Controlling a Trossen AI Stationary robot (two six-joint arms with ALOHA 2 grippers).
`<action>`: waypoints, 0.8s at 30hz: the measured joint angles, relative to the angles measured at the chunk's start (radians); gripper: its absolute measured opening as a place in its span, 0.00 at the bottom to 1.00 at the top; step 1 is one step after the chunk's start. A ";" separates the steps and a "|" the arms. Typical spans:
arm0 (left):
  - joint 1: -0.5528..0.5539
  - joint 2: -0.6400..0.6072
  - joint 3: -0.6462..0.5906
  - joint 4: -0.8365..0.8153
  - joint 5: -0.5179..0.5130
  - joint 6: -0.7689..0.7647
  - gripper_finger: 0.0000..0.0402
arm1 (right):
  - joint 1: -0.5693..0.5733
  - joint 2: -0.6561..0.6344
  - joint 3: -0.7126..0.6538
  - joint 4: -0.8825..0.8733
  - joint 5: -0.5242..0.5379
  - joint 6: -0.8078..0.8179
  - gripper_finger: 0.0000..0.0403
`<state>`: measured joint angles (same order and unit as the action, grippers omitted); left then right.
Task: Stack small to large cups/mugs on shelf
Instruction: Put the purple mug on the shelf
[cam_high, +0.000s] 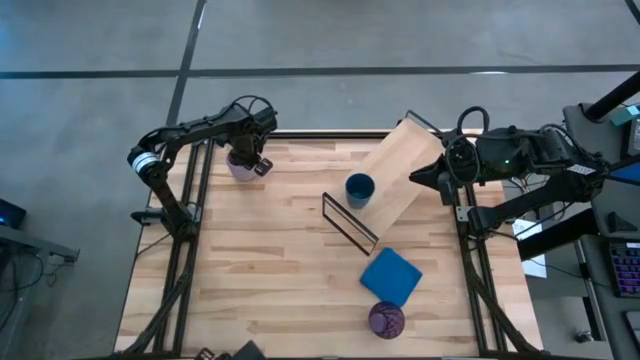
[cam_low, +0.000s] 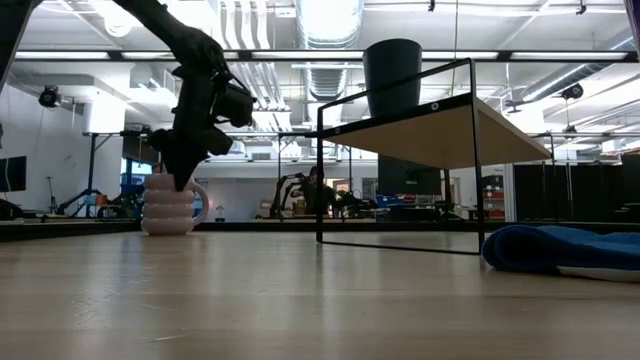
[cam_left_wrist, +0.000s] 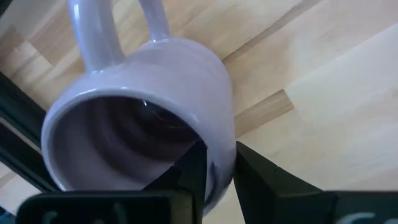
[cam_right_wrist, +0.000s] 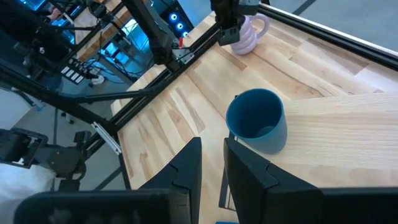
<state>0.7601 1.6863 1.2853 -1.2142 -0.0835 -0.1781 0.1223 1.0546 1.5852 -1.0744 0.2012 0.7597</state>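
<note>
The desk (cam_high: 270, 270) was striped butcher-block wood, smooth and matte. On it the shelf (cam_high: 400, 175), a pale flat plank on a thin black wire frame, carried only the small dark blue cup (cam_high: 359, 189), a plain glossy cylinder near its lower end, so roughly one of three placements looked done. The purple tumbler (cam_high: 386, 320), translucent and rounded, stood untouched near the desk's front edge beside a soft blue cloth (cam_high: 390, 276). The ribbed lavender mug (cam_high: 240, 166) sat at the far left corner, where the left gripper (cam_left_wrist: 214, 171) had its fingers pinched over the rim. The right gripper (cam_right_wrist: 211, 158) waited by the shelf, fingers nearly closed and empty.
</note>
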 joint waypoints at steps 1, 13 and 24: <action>0.000 0.000 -0.001 0.001 0.001 0.007 0.11 | 0.000 0.000 0.000 0.000 0.000 0.000 0.16; -0.039 -0.007 0.001 -0.024 0.068 0.030 0.03 | 0.000 0.000 0.000 0.001 0.000 0.000 0.16; -0.375 -0.078 0.092 -0.088 0.186 -0.151 0.03 | 0.000 0.000 0.000 0.002 0.006 -0.013 0.16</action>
<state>0.3851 1.6084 1.3772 -1.3018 0.1028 -0.3294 0.1220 1.0546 1.5852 -1.0729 0.2071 0.7467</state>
